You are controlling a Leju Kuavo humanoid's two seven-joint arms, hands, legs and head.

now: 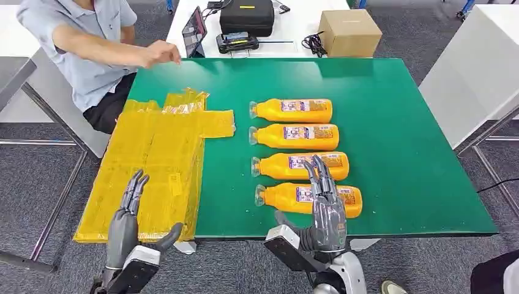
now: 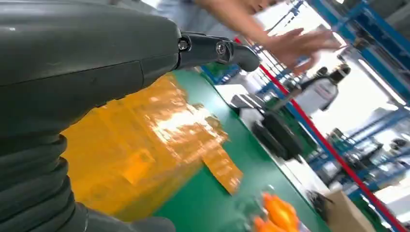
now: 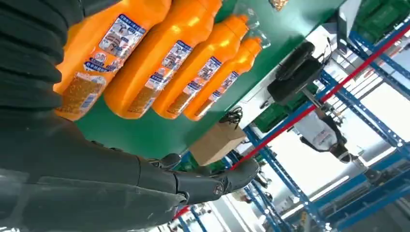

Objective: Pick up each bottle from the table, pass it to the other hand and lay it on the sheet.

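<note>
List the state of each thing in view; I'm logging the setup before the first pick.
Four bottles: lying flat in a row on the green table, caps on.
Yellow sheet: spread flat, nothing on it.
Left hand: open, over the sheet.
Right hand: open, above the nearest bottle.
Cardboard box: closed.

head: high, forward-down | wrists: close behind hands | shared: green table (image 1: 392,153)

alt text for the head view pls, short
Four orange bottles lie in a row on a green table, the open right hand over the nearest one. The open left hand hovers above a yellow sheet; a seated person reaches in.
</note>
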